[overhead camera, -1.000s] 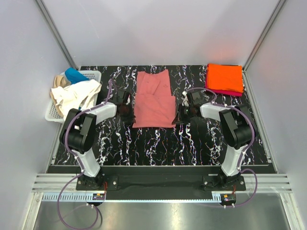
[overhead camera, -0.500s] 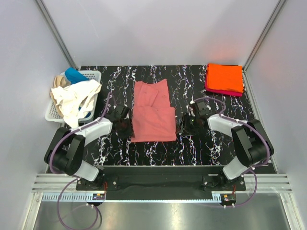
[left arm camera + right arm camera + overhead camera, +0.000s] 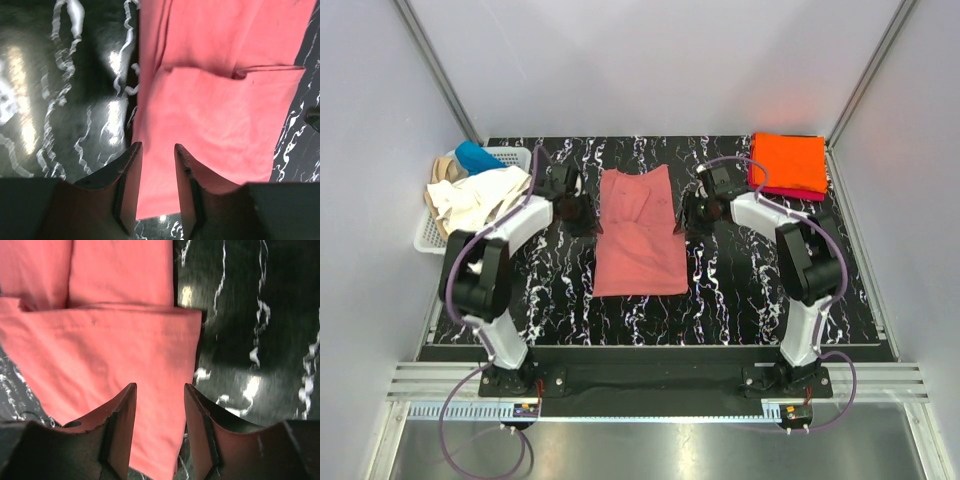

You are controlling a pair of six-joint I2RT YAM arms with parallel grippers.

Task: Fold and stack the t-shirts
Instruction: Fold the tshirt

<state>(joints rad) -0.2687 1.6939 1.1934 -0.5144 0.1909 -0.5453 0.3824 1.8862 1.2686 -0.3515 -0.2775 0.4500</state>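
You'll see the salmon-pink t-shirt [image 3: 638,232] is soft matt cloth, smooth apart from faint creases at its fold. The tabletop [image 3: 60,100] is glossy black with white marble veining, and it mirrors the lights as bright smears. The fingers [image 3: 129,167] look dark and matt, a little rough along their edges. The orange t-shirt [image 3: 788,162] and the cream-white t-shirt [image 3: 480,200] are matt cloth too. The basket [image 3: 512,156] is white lattice plastic, and the rail [image 3: 430,382] is brushed metal.

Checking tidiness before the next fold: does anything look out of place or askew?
The cream-white t-shirt spills over the rim of the white basket, half hanging out. The pink t-shirt lies flat; nothing else stands out.
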